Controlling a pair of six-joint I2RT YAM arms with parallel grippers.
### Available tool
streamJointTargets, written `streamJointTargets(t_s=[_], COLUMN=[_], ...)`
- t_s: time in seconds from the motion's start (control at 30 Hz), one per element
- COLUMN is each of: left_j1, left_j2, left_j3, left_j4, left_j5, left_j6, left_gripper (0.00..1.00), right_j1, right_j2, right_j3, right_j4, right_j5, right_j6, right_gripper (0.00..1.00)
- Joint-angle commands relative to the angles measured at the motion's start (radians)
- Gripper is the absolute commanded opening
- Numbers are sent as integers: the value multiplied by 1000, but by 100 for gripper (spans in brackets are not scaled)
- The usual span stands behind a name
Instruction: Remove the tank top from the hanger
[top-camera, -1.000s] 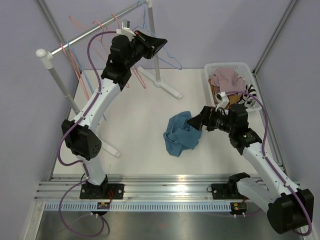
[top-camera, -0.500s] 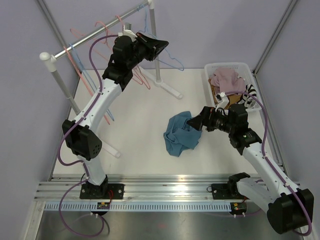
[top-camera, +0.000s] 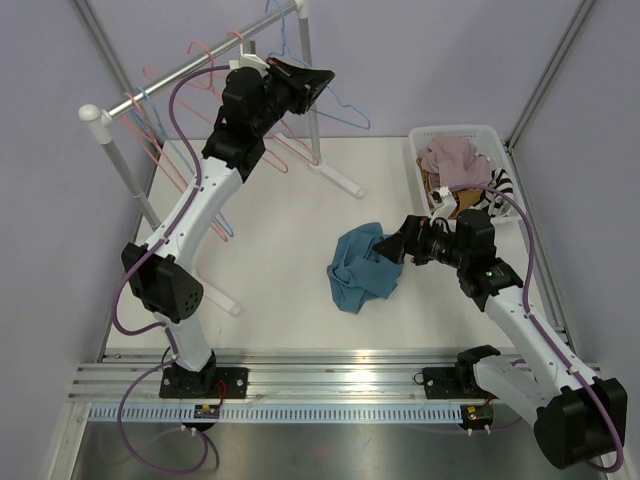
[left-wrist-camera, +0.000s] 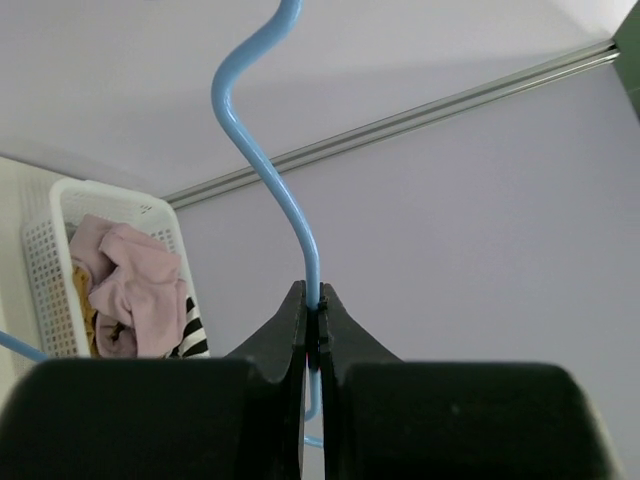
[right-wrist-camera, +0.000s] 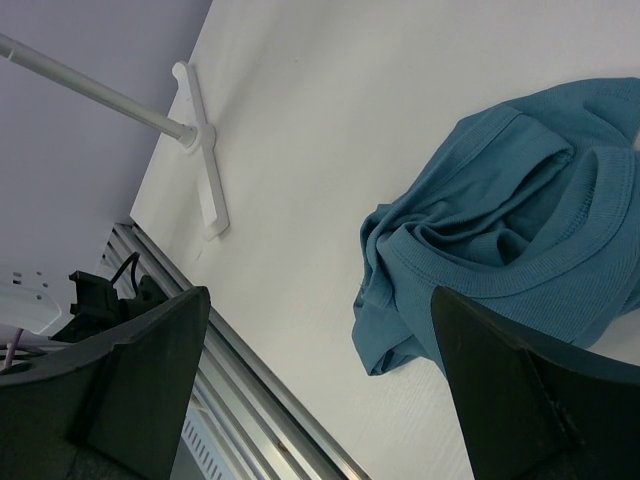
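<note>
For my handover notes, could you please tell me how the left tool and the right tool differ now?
The left tool is shut on the blue hanger; the right tool is open, holding nothing. The left is raised by the clothes rail; the right is low over the teal tank top. Both are black.

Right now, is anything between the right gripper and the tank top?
Nothing visible. The right gripper is open above the edge of the tank top, which lies crumpled on the table, with only air between them. The hanger is off it, clamped in the left gripper up by the rack.
</note>
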Motion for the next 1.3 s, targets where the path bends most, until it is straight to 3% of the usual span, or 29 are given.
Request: streamJointTargets(t_s=[0.0,0.2,0.47,0.6,0.7,0.87,0.97,1.07,1.1,1.27], left_j1=[3,11,29,31,29,17,2,-14,-18,-53], left_j2=[-16,-9,-60,-49,-37,-22,-35,-57,-65,-117], left_j3=[105,67,-105,-94,-58,-4,2,4,-1,-53], left_j4=[82,90,148,148,144,102,86,70,70,46], left_j5=[-38,-84,-127,-112,-91,-32,-9,12,20,15], left_j6=[-39,-96,-168,-168,-156,-104,-50,17,29,94], left_gripper=[0,0,0,2,13,48,64,71,99,99], right_j1=[7,8,8,8,8,7,13,23,28,68], right_j2=[-18,-16,-3,4,16,69,109,154,163,224], right_j3=[0,-7,-5,-5,-5,16,38,59,62,78], right_j4=[24,24,22,28,38,16,-24,-53,-58,-64], right_j5=[-12,-16,-22,-24,-24,11,80,120,137,208], right_j6=[-22,-29,-43,-41,-40,-43,-43,-45,-46,-49], right_gripper=[100,100,99,100,100,99,99,99,99,100])
